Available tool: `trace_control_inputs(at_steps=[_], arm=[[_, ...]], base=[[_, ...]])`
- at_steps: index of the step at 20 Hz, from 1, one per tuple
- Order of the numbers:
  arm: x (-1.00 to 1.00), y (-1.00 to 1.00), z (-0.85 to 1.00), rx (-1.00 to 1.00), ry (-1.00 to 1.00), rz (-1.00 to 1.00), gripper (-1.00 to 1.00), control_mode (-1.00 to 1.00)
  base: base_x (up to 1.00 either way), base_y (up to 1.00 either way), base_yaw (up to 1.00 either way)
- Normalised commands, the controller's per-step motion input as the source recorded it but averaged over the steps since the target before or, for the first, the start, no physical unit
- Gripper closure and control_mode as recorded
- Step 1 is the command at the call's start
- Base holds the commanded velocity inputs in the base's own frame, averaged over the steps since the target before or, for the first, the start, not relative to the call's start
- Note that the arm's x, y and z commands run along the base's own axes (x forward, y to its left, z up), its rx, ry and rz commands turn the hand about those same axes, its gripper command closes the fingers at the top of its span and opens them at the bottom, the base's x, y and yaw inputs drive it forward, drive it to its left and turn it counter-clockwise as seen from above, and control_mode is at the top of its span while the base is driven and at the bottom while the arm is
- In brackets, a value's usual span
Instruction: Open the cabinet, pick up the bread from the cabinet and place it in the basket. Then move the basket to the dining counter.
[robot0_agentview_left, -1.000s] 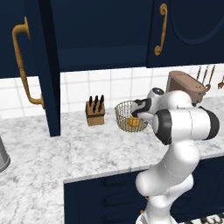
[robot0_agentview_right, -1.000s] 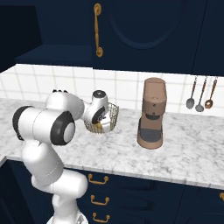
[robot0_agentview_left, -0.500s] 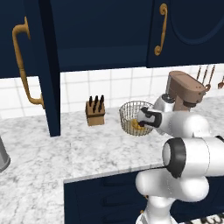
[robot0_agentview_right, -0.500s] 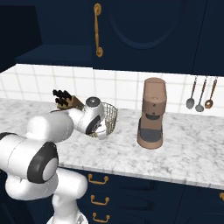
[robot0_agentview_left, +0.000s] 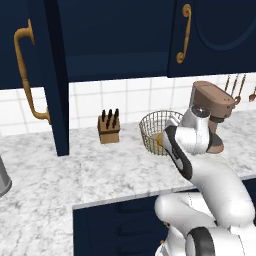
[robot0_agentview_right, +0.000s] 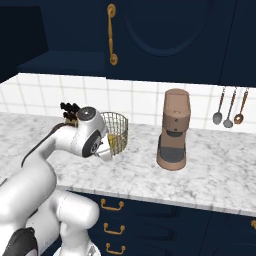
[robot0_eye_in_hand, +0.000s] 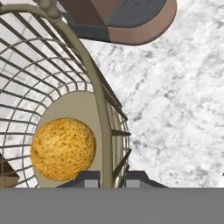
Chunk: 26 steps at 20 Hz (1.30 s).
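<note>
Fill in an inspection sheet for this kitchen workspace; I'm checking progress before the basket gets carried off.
Surface: grey-white marble worktop, basket held just above it.
Job's things: bread lies inside the wire basket; cabinet door stands open.
Clutter: knife block left of the basket, coffee machine to its right, utensils hanging on the tiled wall.
Tool: tool closed on the basket's rim, one finger on each side.
Cables: nothing seen.
Surroundings: white tile backsplash, navy drawers below.
</note>
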Motion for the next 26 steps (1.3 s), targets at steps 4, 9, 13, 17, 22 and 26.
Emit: trace_control_inputs(at_steps=[4,9,13,17,22,26], arm=[[-0.76,-0.02,0.9,-0.01,0.02,0.0,1.0,-1.0],[-0.86,-0.09,0.67,0.07,0.0,0.0,1.0,-1.0],[-0.84,-0.06,0.57,0.08,0.0,0.0,1.0,-1.0],[-0.84,0.0,0.63,0.05,-0.01,0.0,1.0,-1.0],[-0.77,-0.04,0.63,0.01,-0.06,0.0,1.0,-1.0],[-0.44,0.0,0.53,0.0,-0.03,0.0,1.0,-1.0]], base=[[0.0,0.0,0.0],[0.0,0.0,0.0],[0.0,0.0,0.0],[0.0,0.0,0.0],[0.0,0.0,0.0],[0.0,0.0,0.0]])
